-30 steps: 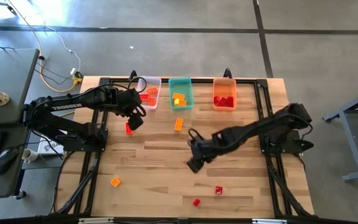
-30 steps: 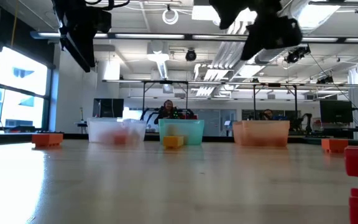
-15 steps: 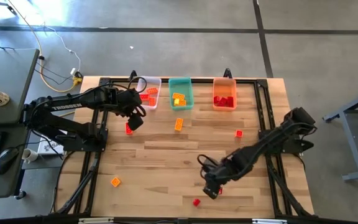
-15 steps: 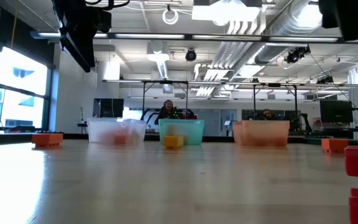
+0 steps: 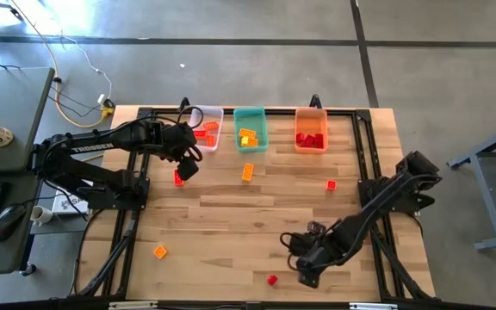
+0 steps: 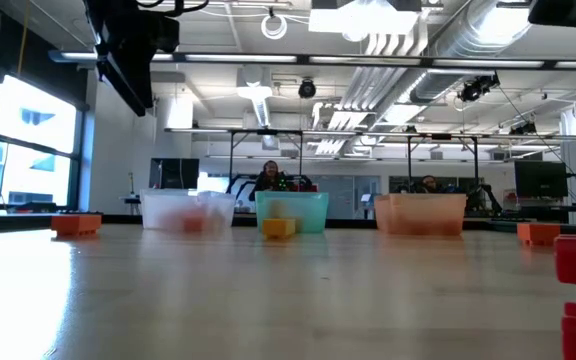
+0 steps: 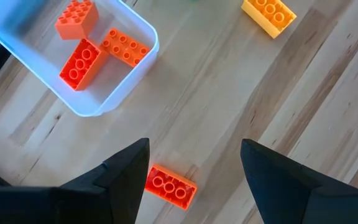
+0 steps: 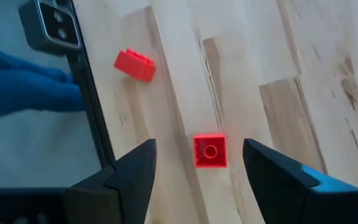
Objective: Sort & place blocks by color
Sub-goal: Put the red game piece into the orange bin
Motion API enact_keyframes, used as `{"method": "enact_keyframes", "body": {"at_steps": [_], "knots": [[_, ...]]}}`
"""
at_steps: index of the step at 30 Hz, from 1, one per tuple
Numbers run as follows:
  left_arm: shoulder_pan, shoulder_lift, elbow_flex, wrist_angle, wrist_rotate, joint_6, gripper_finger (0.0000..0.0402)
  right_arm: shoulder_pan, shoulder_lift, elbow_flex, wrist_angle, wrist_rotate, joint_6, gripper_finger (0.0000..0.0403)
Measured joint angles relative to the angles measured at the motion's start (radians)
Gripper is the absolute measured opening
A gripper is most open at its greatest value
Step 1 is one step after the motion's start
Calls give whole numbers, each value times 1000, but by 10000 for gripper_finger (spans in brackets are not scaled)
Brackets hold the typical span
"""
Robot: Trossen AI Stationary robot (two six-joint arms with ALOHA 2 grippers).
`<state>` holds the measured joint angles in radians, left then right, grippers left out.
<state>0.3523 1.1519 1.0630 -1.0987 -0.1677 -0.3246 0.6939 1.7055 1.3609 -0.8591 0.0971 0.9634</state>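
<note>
Now both open: right claw (image 8: 194, 165) above red block (image 8: 210, 151), left claw (image 7: 194, 165) over orange-red block (image 7: 170, 185).

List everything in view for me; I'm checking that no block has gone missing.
Clear plastic bin: one, left of the far row, holds three orange-red studded bricks.
Teal plastic bin: one, middle of the row, holds yellow-orange bricks.
Orange plastic bin: one, right of the row, holds red bricks.
Loose bricks on the wooden table: six; orange-red, yellow-orange, red, orange, two red near the front.
Left pincer: open, above the loose orange-red brick.
Right pincer: open, above a front red brick.
</note>
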Motion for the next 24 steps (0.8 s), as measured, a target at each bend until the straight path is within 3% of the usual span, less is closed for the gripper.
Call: {"method": "enact_keyframes", "body": {"at_steps": [9, 24], "knots": [[0, 0, 0, 2, 0, -13, 239, 16, 79, 0, 3, -4, -82, 226], [0, 0, 0, 5, -1, -31, 239, 19, 187, 0, 2, -42, -74, 226]]}}
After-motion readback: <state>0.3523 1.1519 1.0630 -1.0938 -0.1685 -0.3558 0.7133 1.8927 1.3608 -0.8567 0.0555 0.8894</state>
